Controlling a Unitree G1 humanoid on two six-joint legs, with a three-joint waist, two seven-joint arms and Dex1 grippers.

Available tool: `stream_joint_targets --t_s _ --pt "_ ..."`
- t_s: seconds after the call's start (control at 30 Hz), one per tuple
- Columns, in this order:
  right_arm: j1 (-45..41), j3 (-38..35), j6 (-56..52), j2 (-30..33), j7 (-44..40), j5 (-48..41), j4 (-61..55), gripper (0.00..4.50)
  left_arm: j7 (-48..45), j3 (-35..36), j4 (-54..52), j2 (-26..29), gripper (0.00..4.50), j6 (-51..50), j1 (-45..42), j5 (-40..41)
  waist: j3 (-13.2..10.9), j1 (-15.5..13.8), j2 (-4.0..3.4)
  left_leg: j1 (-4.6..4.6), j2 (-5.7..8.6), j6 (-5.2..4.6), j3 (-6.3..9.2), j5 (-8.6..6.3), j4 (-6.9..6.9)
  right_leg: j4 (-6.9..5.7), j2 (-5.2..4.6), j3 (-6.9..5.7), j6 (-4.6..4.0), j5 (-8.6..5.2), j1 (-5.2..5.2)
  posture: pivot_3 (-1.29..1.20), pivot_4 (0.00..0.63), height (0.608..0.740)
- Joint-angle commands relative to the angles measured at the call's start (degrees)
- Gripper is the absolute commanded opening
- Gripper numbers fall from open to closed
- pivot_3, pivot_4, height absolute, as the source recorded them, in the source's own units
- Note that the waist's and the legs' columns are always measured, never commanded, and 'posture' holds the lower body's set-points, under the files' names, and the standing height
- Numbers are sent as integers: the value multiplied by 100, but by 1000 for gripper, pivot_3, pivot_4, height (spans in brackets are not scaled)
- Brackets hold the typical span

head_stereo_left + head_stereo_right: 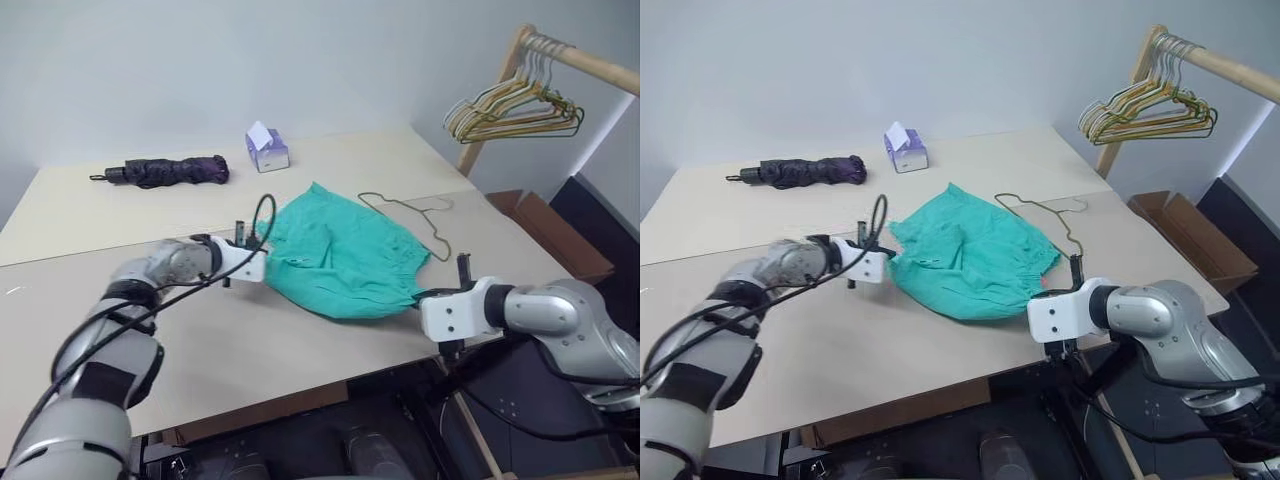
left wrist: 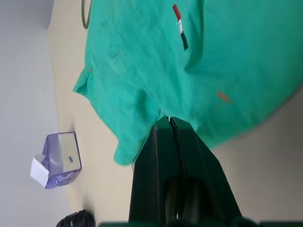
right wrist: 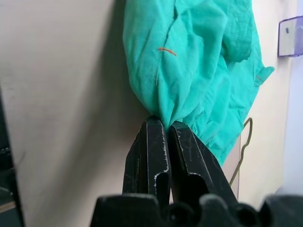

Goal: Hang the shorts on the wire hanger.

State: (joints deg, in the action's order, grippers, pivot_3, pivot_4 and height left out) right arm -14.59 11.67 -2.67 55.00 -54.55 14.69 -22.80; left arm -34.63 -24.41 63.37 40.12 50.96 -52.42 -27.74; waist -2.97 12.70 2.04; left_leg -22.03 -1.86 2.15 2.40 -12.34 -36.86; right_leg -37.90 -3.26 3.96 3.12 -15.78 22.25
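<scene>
Left eye view: shorts point(image 1: 340, 255) lie spread on the table point(image 1: 250, 350), mid-table, your two grippers on opposite edges.
left gripper: your left gripper point(image 1: 262, 262) sits at 9 o'clock of the shorts, fingers pressed together on the fabric edge, as the left wrist view shows. Pinch looks thin, just a corner of cloth.
right gripper: your right gripper point(image 1: 422, 297) is at 4 o'clock of the shorts, jaws clamped on a gathered bunch of teal cloth, clear in the right wrist view point(image 3: 163, 124).
why two grips: holding both sides lets you lift and stretch the garment flat, so it can drape over a bar rather than bunch. That is my reading.
wire hanger: wire hanger point(image 1: 405, 212) lies flat on the table at 1 o'clock of the shorts, partly tucked under the far edge of the fabric, hook end toward the right side. Nobody holds it.
task state: shorts not yet on the hanger. Likely early, grasp step only.
risk: with both grippers busy, you have no free hand for the hanger, and lifting may drag it along if cloth snags.
orange cord: small orange mark point(image 3: 166, 50) on the fabric near your right grip.
clutter: umbrella point(image 1: 165, 171) at 10 o'clock and tissue box point(image 1: 267, 148) at 11 o'clock, both well apart from the shorts. Hanger bunch point(image 1: 515, 108) on the rail at 2 o'clock, not yours.
</scene>
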Motion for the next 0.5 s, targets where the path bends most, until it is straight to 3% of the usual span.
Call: stream_joint_targets --t_s 0.03,0.1,0.2,0.27,0.37,0.5 --pt "-231 -13 354 -123 172 119 234 0 -876 445 -753 460 29 -38 324 862 0 -18 -1 0 0 0 1 0 0 -3 0 0 -3 1 1 -142 0 740" --pt "-286 3 451 -195 150 76 335 0 -1165 644 -1130 578 29 -316 610 1231 -1 -66 -1 1 0 0 3 0 0 -9 0 -1 -4 2 2 -115 0 740" --pt "-386 40 536 -295 128 84 448 0 -2324 792 -1591 612 570 -629 1031 2148 0 -179 -3 3 3 0 4 0 -2 -12 -3 -2 -5 2 0 -108 0 740" --pt "-448 58 577 -343 115 87 504 0 -2751 729 -1788 574 1170 -597 1199 2337 1 -258 -3 3 2 0 2 0 -3 -12 -3 -2 -24 14 0 -110 0 740" --pt "-499 48 585 -369 80 75 519 0 -2328 580 -1597 348 2057 -343 1146 1768 1 -369 -3 0 4 0 2 0 -6 -9 -3 -2 -37 21 0 -120 0 740" --pt "-482 5 577 -362 50 55 476 0 -1102 237 -1055 115 3341 -1 840 573 1 -435 -3 1 11 -1 0 0 -11 -7 -5 -1 -38 22 -4 -147 0 740"
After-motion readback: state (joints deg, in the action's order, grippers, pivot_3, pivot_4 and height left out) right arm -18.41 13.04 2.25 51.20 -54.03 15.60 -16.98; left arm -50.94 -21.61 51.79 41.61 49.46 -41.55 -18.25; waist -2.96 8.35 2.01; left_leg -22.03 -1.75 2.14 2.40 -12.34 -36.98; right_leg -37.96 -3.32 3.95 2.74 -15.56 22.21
